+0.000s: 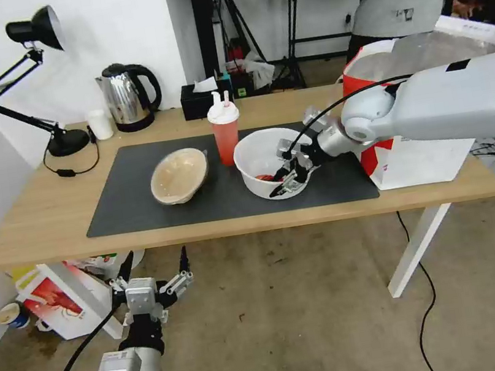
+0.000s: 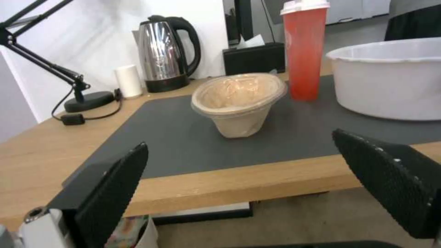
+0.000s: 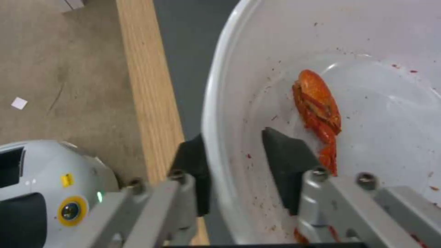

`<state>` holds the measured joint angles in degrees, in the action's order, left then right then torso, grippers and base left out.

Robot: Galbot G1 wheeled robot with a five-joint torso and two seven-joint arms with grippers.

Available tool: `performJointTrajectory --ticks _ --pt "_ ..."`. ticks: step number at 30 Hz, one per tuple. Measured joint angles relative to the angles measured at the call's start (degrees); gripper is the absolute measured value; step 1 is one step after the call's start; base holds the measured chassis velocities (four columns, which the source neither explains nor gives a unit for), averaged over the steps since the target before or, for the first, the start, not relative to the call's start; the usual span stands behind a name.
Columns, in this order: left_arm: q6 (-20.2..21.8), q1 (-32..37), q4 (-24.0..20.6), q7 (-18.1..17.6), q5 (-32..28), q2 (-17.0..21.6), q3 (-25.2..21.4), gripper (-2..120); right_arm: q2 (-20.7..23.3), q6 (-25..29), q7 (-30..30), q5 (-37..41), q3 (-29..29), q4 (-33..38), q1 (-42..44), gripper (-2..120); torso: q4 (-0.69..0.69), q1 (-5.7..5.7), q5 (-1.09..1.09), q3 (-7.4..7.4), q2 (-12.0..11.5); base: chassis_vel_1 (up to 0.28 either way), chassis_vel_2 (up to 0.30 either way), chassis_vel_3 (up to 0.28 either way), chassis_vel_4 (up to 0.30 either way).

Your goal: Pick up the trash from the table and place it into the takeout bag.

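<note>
While left gripper hangs spread wide below table front edge, right gripper straddles near rim of white bowl on grey mat, one finger inside, one outside, not visibly clamped. Crayfish shell in bowl. Red cup just beside bowl; beige bowl beyond cup; takeout bag on bowl's other side.

The right arm reaches in from the right, its wrist angled down and leftward. The right gripper has its fingers a little apart. The left arm hangs low, the left gripper spread wide, pointing forward.
</note>
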<state>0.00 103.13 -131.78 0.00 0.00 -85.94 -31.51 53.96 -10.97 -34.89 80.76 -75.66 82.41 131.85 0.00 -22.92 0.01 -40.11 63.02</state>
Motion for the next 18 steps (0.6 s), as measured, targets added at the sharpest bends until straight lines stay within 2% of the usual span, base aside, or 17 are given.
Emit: performJointTrajectory --ticks 7,18 --pt "0.0 0.0 0.0 0.0 0.0 0.0 0.0 100 -0.77 0.0 -1.09 0.88 1.82 0.95 -3.17 1 0.0 0.01 -0.02 0.01 0.0 0.0 0.0 0.0 0.0" --pt "0.0 0.0 0.0 0.0 0.0 0.0 0.0 100 -1.97 -0.08 -2.0 0.67 2.6 1.6 -3.54 0 0.0 0.01 0.0 0.01 0.0 0.0 0.0 0.0 0.0"
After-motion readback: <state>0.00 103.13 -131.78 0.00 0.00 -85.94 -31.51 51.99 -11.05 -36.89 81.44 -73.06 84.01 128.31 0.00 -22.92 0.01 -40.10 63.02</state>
